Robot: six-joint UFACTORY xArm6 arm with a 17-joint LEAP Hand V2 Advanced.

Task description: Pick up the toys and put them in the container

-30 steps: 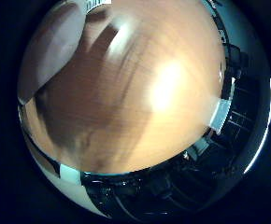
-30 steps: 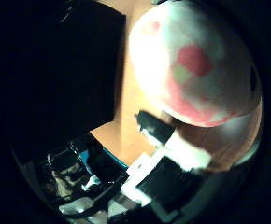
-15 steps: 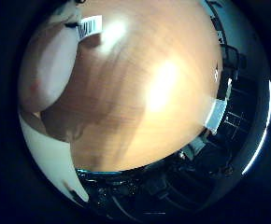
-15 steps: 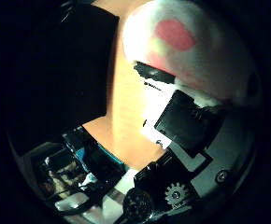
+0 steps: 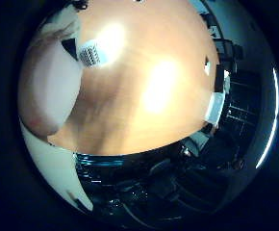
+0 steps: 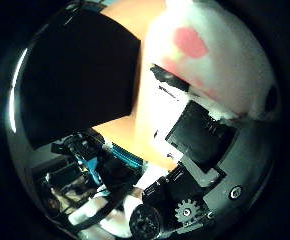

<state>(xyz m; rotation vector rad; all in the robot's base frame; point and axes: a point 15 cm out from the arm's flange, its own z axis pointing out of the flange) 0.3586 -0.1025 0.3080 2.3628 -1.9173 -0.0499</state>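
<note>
My robot hand (image 6: 205, 165) is curled around a soft toy (image 6: 220, 65), a white plush thing with pink and pale green patches. In the thumb side view the toy bulges large against my palm, so it sits very close. One of my fingers (image 6: 200, 132), black and white, lies across the toy's lower edge, and a geared part of my hand shows beneath it. My grip on the toy looks closed rather than wide.

Beyond the toy in that same view lies the orange-brown wooden counter (image 5: 154, 96). On it, beside the toy, stands a big black container (image 6: 75, 80), seen as a dark block with a sharp corner against the wood. I cannot see inside it. The toy is not in the container; it is in my hand, above the counter and just beside the container's edge.

In the little finger side view the toy shows again as a pale pinkish rounded mass at the edge, close to my palm, with a small white label (image 5: 92, 52) sticking out from it over the wood. The counter spreads wide there, bare wood with bright glare spots from the lights. Past the counter's far edge the room is dark, with blurred furniture and a thin bright strip of light that I cannot make out further.
</note>
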